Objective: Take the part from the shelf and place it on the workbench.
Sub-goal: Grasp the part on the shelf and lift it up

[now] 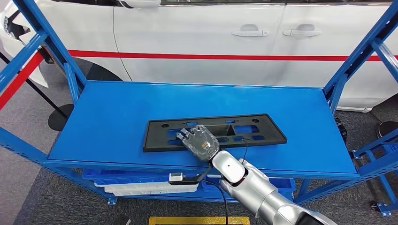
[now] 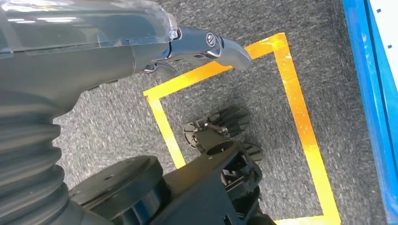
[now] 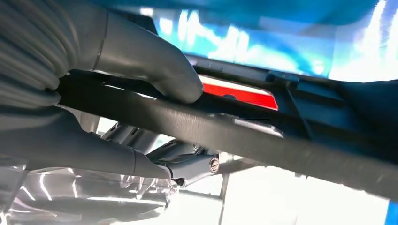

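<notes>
Palm-down, right hand (image 1: 201,143) grips black part (image 1: 263,132) on shelf (image 1: 108,122).

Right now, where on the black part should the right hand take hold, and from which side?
Probably the near long edge of the black part, approached from the robot's side. It lies flat, long and thin on the blue shelf, so its rail suits a pinch; the right hand already grips there.

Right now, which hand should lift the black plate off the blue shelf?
Right. The right hand already lies on the black plate's near edge, fingers over the rim and thumb under it. The left hand hangs over the carpet, holding nothing.
</notes>
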Robot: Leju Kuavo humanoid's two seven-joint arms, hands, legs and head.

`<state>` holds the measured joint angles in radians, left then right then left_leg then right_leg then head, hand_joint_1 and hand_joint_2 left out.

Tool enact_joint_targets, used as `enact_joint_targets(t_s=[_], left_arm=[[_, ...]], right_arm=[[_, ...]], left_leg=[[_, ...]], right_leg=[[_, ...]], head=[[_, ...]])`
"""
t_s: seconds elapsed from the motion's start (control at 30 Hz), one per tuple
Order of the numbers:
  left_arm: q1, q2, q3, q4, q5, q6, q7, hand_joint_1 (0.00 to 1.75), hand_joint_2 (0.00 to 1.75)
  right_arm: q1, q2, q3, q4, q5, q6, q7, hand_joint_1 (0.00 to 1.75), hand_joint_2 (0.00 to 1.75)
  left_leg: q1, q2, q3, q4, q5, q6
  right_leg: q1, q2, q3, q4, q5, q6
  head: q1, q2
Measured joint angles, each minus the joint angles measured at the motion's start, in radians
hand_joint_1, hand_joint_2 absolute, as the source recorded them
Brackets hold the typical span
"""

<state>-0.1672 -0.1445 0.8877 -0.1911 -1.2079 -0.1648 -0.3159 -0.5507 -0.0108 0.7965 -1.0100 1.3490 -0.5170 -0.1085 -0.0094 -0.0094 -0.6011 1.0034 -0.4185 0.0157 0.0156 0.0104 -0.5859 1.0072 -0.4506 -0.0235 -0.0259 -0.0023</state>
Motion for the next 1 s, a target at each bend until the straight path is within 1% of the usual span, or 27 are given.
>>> enact_joint_targets(t_s=[0.1,0.27,0.47,0.53,0.57,0.6,0.67,0.7,0.73,0.77,0.8,0.83,0.87,0.9,0.93,0.97,1.0], left_arm=[[0.0,0.0,-0.003,0.0,0.002,-0.001,0.001,0.0,1.75],[0.001,-0.001,-0.014,0.0,0.001,-0.004,0.007,0.0,1.75],[0.001,-0.001,-0.031,0.0,0.0,0.002,0.004,0.0,1.75],[0.0,-0.004,-0.035,0.0,0.0,0.002,0.001,0.0,1.75],[-0.001,-0.006,-0.036,0.0,0.0,0.002,0.0,0.0,1.75],[-0.002,-0.007,-0.038,0.0,0.0,0.002,-0.001,0.0,1.75],[-0.005,-0.009,-0.04,0.0,0.0,0.001,-0.002,0.0,1.75],[-0.005,-0.009,-0.04,0.0,-0.001,0.001,-0.002,0.0,1.75],[-0.005,-0.009,-0.041,0.0,-0.001,0.0,-0.002,0.0,1.75],[-0.005,-0.01,-0.041,0.0,-0.001,-0.001,-0.002,0.0,1.75],[-0.005,-0.01,-0.042,0.0,-0.001,-0.002,-0.002,0.0,1.75],[-0.006,-0.011,-0.044,0.0,-0.001,-0.003,-0.002,0.0,1.75],[-0.007,-0.012,-0.046,0.0,-0.001,-0.003,-0.002,0.0,1.75],[-0.008,-0.012,-0.047,-0.001,-0.002,-0.004,-0.003,0.0,1.75],[-0.008,-0.013,-0.049,-0.001,-0.002,-0.004,-0.004,0.0,1.75],[-0.008,-0.013,-0.05,-0.001,-0.002,-0.004,-0.005,0.0,1.75],[-0.008,-0.013,-0.052,-0.001,-0.003,-0.005,-0.006,0.0,1.75]], right_arm=[[0.008,-0.015,-0.018,-0.05,-0.045,0.047,-0.021,1.75,1.75],[0.01,-0.052,-0.036,-0.13,-0.05,0.109,-0.031,1.75,1.75],[0.009,-0.086,-0.043,-0.198,-0.05,0.138,-0.039,1.75,1.75],[0.007,-0.09,-0.043,-0.213,-0.049,0.146,-0.039,1.75,1.75],[0.004,-0.092,-0.043,-0.218,-0.048,0.151,-0.039,1.75,1.75],[0.001,-0.093,-0.043,-0.223,-0.046,0.156,-0.039,1.75,1.75],[-0.003,-0.097,-0.043,-0.226,-0.039,0.165,-0.036,1.75,1.75],[-0.003,-0.099,-0.042,-0.227,-0.035,0.17,-0.034,1.75,1.75],[-0.003,-0.101,-0.042,-0.227,-0.031,0.173,-0.031,1.75,1.75],[-0.003,-0.103,-0.041,-0.229,-0.028,0.176,-0.029,1.75,1.75],[-0.005,-0.105,-0.041,-0.231,-0.025,0.178,-0.027,1.75,1.75],[-0.007,-0.107,-0.041,-0.234,-0.022,0.179,-0.026,1.75,1.75],[-0.011,-0.109,-0.041,-0.237,-0.019,0.181,-0.026,1.75,1.75],[-0.015,-0.11,-0.04,-0.24,-0.016,0.182,-0.026,1.75,1.75],[-0.018,-0.112,-0.039,-0.242,-0.014,0.183,-0.025,1.75,1.75],[-0.02,-0.114,-0.039,-0.243,-0.011,0.184,-0.023,1.75,1.75],[-0.021,-0.115,-0.038,-0.244,-0.008,0.184,-0.022,1.75,1.75]], left_leg=[[0.0,0.0,0.0,0.0,0.0,0.0],[-0.001,0.0,0.0,0.002,-0.001,0.001],[-0.008,0.0,-0.001,0.006,-0.005,0.013],[-0.002,0.002,0.007,-0.009,0.004,0.02],[0.002,0.004,0.012,-0.018,0.008,0.023],[0.005,0.005,0.016,-0.026,0.012,0.026],[0.006,0.006,0.017,-0.027,0.014,0.027],[0.007,0.006,0.016,-0.026,0.013,0.027],[0.008,0.006,0.016,-0.024,0.012,0.025],[0.01,0.006,0.015,-0.021,0.01,0.022],[0.013,0.006,0.015,-0.016,0.007,0.017],[0.016,0.005,0.013,-0.008,0.003,0.011],[0.017,0.005,0.009,0.001,-0.002,0.003],[0.017,0.004,0.006,0.008,-0.005,-0.004],[0.016,0.003,0.002,0.014,-0.006,-0.01],[0.015,0.003,-0.002,0.017,-0.005,-0.016],[0.016,0.002,-0.003,0.018,-0.004,-0.021]], right_leg=[[0.0,0.0,0.0,0.0,0.0,0.0],[-0.001,0.0,0.0,-0.001,0.0,0.001],[-0.005,0.0,0.002,-0.001,0.0,0.01],[-0.004,0.0,0.003,0.003,-0.006,0.015],[-0.004,0.0,-0.004,0.023,-0.023,0.019],[-0.005,0.0,-0.021,0.064,-0.051,0.023],[-0.014,-0.001,-0.08,0.197,-0.119,0.033],[-0.019,-0.002,-0.108,0.256,-0.138,0.038],[-0.024,-0.003,-0.122,0.284,-0.138,0.043],[-0.03,-0.004,-0.116,0.273,-0.118,0.048],[-0.035,-0.006,-0.091,0.223,-0.084,0.053],[-0.04,-0.008,-0.056,0.152,-0.051,0.059],[-0.041,-0.007,-0.024,0.091,-0.027,0.06],[-0.041,-0.005,-0.004,0.049,-0.015,0.058],[-0.04,-0.003,0.003,0.031,-0.015,0.052],[-0.036,0.0,0.001,0.032,-0.016,0.044],[-0.037,0.0,-0.003,0.031,-0.015,0.036]], head=[[0.0,0.0],[0.0,0.0],[0.0,0.0],[0.0,0.0],[0.0,0.0],[0.0,0.0],[0.0,0.0],[0.0,0.0],[0.0,0.0],[0.0,0.0],[0.0,0.0],[0.0,0.0],[0.0,0.0],[0.0,0.0],[0.0,0.0],[0.0,0.0],[0.0,0.0]])
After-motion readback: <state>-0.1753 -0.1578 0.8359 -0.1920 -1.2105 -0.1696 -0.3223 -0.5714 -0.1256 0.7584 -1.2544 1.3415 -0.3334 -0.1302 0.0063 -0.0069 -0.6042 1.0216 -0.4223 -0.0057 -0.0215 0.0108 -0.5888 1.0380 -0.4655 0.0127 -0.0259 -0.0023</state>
